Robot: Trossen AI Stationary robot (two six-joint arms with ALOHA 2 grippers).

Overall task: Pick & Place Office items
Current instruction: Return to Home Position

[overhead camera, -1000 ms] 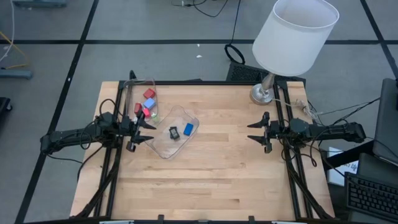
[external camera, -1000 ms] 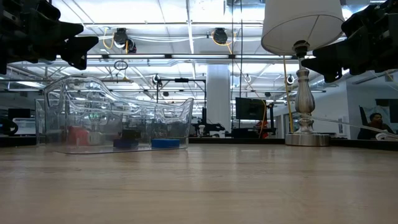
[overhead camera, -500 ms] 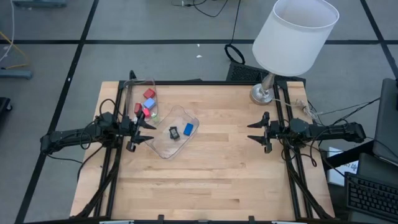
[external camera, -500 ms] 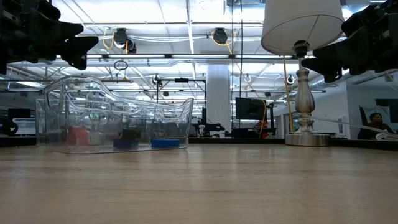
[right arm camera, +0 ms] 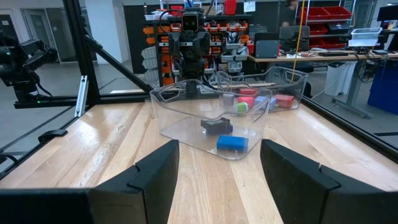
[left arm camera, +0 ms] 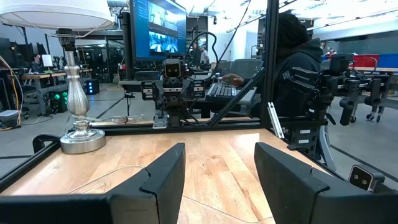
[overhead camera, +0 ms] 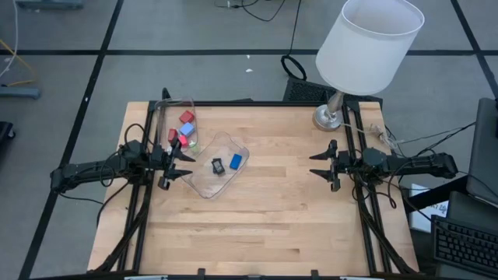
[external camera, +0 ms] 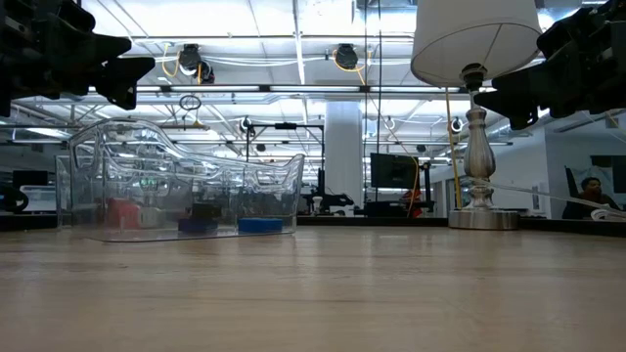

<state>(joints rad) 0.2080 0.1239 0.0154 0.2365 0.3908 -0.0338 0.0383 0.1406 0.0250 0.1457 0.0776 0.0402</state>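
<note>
My left gripper hangs over the left edge of the tabletop, jaws wide apart and empty, its tips just beside the near bin.

Every item I can see sits in a bin. The far bin holds the cubes and a green bit. The near bin lies at an angle just beside it and holds a black piece and a blue piece, close together but apart.

I judge all of these to be light, stiff and probably smooth-sided, so a pinch off centre could squirt one out. For the cubes I would close across two opposite faces. I would take the flat pieces across their short width, coming from straight above.

The clear walls are the main obstacle. They rise well above the pieces, so the fingers must drop inside the rim. The bins look light enough to skid if nudged.

Further right the lamp stands at the far corner, its shade overhanging the tabletop's edge.

My right gripper waits below it at the right edge, pointing inward, jaws equally wide and holding nothing. Bare wood lies between it and the bins.
</note>
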